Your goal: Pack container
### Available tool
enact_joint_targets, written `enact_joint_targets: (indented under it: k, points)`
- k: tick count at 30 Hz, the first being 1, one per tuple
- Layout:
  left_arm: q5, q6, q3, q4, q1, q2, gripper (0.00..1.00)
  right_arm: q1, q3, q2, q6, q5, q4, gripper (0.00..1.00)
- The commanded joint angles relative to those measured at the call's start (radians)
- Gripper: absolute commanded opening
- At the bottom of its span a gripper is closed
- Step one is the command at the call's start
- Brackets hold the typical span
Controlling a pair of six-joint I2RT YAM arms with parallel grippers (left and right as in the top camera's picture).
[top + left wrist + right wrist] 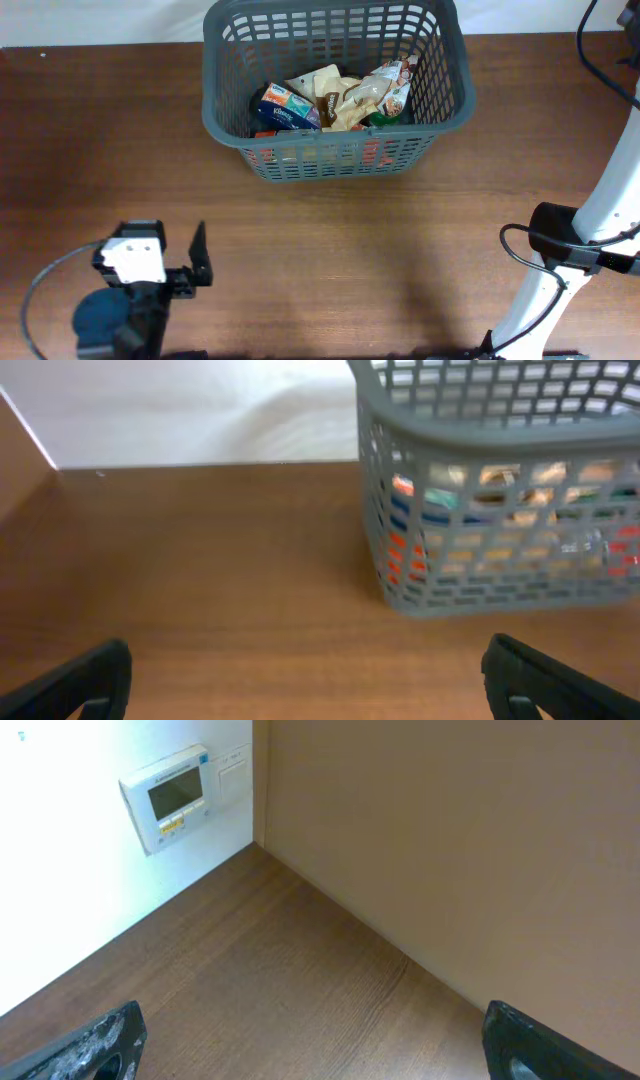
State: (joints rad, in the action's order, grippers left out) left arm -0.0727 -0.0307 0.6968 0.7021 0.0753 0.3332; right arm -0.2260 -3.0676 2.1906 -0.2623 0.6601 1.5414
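We log left gripper (pixel 308 655) and right gripper (pixel 315 1018): jaws wide apart, empty. The container (pixel 470 435) stands ahead-right of the left jaws.

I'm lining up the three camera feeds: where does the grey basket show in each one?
Overhead: the grey basket sits at top centre, with groceries inside.
Left wrist: the basket is at upper right, cut off by the top and right edges.
Right wrist: not in it.
Shared landmark: the brown wooden table, seen in all three.

White left arm (pixel 135 258), black left claw (pixel 305 678), blue disc (pixel 98 316), cable (pixel 25 305); white right arm (pixel 615 190)
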Motion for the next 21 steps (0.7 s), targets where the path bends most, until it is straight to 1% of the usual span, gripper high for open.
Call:
enact_joint_targets:
  k: [1,7,11,21]
  points:
    - [-0.052,0.04,-0.086,-0.016,0.007,-0.069,0.99,-0.003,-0.005,-0.024,-0.009,-0.002,-0.001,0.99]
    - [-0.063,0.045,-0.188,-0.018,0.007,-0.17,0.99,-0.003,-0.005,-0.024,-0.009,-0.002,-0.001,0.99]
    - [-0.06,0.046,-0.236,-0.018,0.007,-0.207,0.99,-0.003,-0.005,-0.024,-0.009,-0.002,-0.001,0.99]
    - [0.008,0.046,-0.36,-0.018,0.006,-0.29,0.99,-0.003,-0.005,-0.024,-0.009,-0.002,-0.001,0.99]
